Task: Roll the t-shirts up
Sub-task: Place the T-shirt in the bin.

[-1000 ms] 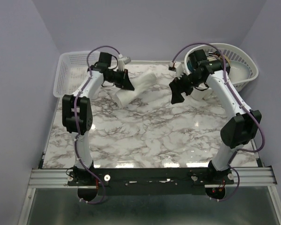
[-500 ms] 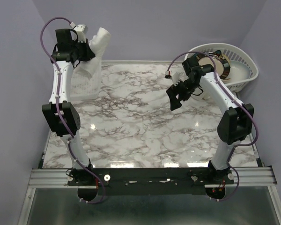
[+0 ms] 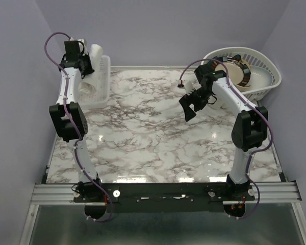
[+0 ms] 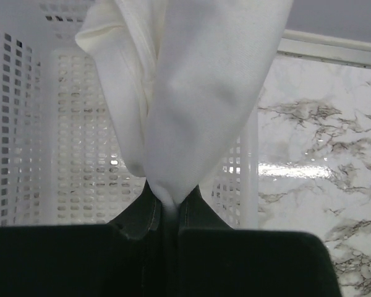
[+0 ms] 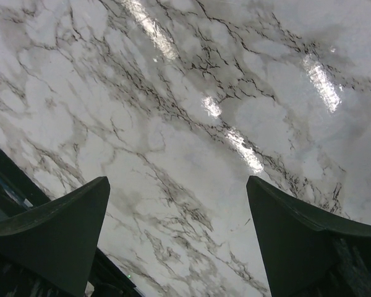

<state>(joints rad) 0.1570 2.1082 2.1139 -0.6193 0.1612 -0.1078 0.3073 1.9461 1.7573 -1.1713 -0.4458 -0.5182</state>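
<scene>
Now my left gripper [image 4: 168,207] clamps the middle of the rolled white t-shirt [image 4: 198,93] above the white mesh basket [image 4: 62,161]; soft and light, it would probably unroll unless held mid-roll. My right gripper [image 5: 177,198] gapes wide, empty.

Arms work opposite far corners of a table [image 3: 158,148], a basket at each.

At the far-left corner, the left gripper [image 3: 81,61] holds a t-shirt [image 3: 96,51] pinched between its fingers, over the left basket [image 3: 103,81], which stands along the table's left edge. In the wrist view the cloth lies in front of that basket's wall, with the tabletop to the right. The right basket [image 3: 265,64] sits at the far-right corner, behind the right arm. The right gripper [image 3: 189,104] hangs over the table, right of centre, in front of and left of that basket.
</scene>
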